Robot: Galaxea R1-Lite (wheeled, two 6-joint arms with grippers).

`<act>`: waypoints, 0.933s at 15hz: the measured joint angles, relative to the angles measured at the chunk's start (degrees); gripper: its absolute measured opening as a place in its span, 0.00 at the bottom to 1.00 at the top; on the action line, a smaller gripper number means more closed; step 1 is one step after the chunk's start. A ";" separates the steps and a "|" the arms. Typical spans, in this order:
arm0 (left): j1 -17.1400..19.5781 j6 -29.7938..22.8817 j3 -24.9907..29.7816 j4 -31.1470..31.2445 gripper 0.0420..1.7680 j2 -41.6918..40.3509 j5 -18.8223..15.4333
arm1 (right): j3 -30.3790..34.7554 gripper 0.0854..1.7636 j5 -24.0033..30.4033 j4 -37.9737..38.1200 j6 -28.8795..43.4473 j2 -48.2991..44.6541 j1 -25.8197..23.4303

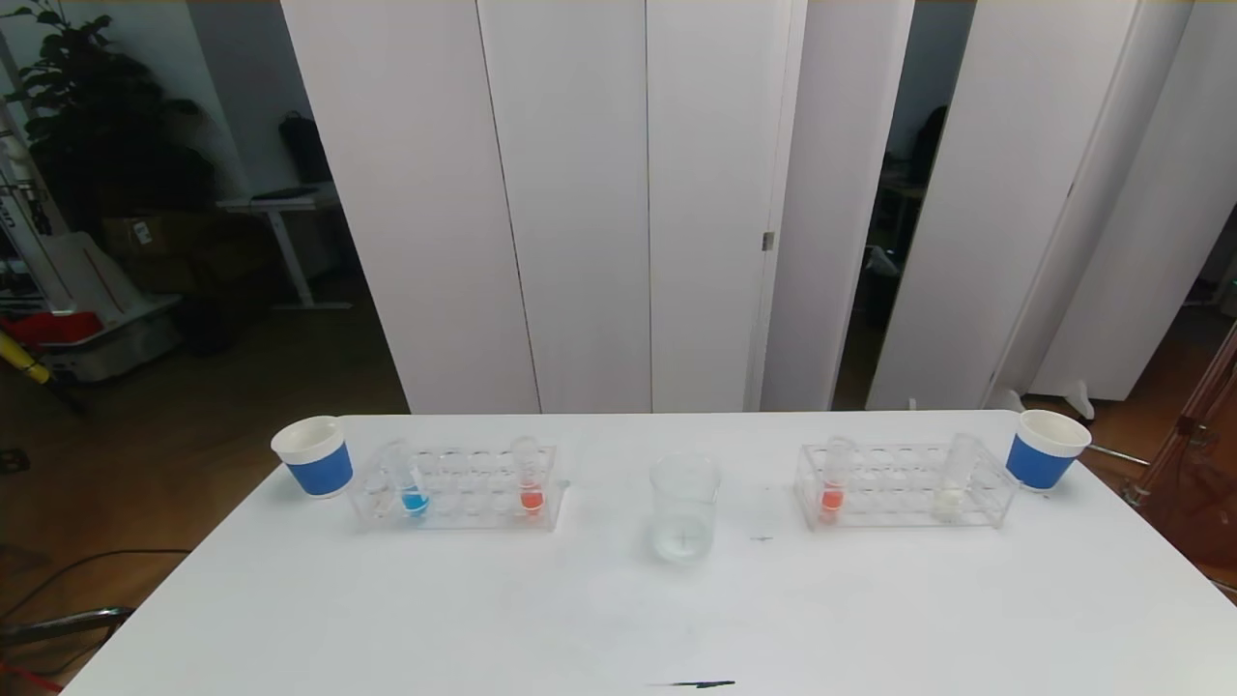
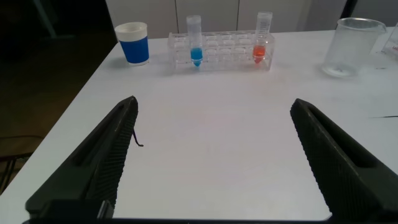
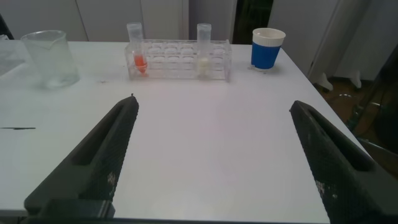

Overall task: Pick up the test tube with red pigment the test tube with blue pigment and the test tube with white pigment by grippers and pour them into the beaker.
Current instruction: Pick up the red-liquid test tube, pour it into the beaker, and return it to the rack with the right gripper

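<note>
The clear beaker (image 1: 684, 507) stands mid-table between two clear racks. In the left rack (image 1: 454, 488) stand the blue-pigment tube (image 1: 414, 488) and a red-pigment tube (image 1: 530, 478). The right rack (image 1: 904, 485) holds another red-pigment tube (image 1: 833, 483) and the white-pigment tube (image 1: 952, 483). Neither arm shows in the head view. My left gripper (image 2: 212, 106) is open over bare table, well short of the blue tube (image 2: 195, 43), red tube (image 2: 261, 40) and beaker (image 2: 353, 46). My right gripper (image 3: 211, 104) is open too, short of the red tube (image 3: 137, 50), white tube (image 3: 203, 50) and beaker (image 3: 51, 59).
A blue paper cup (image 1: 314, 456) stands at the table's far left corner, another (image 1: 1044, 449) at the far right. A small dark mark (image 1: 701, 684) lies near the table's front edge. White partition panels stand behind the table (image 1: 618, 619).
</note>
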 joint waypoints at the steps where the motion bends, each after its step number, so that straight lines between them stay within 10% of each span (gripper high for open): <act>1: 0.00 0.00 0.00 -0.02 0.99 0.00 0.00 | 0.00 0.99 -0.02 -0.02 0.00 0.00 0.00; 14: 0.00 0.00 0.00 0.00 0.99 0.00 0.02 | 0.00 0.99 -0.05 0.00 0.02 0.00 0.00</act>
